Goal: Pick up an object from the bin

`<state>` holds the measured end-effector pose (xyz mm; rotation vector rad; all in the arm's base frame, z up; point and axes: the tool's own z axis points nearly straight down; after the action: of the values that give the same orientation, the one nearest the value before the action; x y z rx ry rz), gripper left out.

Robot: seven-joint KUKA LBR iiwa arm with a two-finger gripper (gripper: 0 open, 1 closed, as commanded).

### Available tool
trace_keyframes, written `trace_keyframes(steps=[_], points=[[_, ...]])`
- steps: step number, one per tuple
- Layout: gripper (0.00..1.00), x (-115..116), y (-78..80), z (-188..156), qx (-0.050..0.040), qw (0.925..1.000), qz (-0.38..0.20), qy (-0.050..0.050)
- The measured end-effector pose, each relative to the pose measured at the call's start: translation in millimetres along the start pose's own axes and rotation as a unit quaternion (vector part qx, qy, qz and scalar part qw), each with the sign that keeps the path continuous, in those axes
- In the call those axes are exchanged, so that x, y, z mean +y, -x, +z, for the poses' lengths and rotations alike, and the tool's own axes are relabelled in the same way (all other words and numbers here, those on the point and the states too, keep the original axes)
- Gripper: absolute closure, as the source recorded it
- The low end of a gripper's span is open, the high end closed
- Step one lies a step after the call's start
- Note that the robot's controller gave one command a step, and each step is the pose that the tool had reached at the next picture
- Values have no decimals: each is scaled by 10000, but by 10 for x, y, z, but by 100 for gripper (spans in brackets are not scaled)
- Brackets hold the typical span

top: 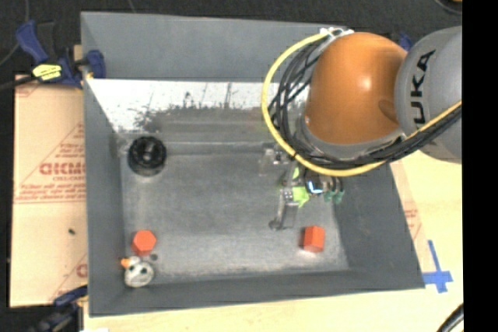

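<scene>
My gripper (278, 220) hangs under the arm's orange cover, low over the right half of the bin floor. A small orange-red block (312, 239) lies just to its right, near the bin's front wall and apart from it. Nothing shows in the gripper. Much of it is hidden by the cover and cables.
A black round knob-like thing (146, 154) sits at the far left of the bin. In the front left corner lie a small orange piece (143, 241) and a silvery white round thing (138, 271). Bare floor stretches between them and the gripper.
</scene>
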<state>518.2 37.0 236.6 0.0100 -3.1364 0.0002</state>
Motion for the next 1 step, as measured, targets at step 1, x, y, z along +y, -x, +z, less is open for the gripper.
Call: trace_keyframes(steps=[1], points=[[0, -2, 6, -42, -34, 10000, 8, 3]])
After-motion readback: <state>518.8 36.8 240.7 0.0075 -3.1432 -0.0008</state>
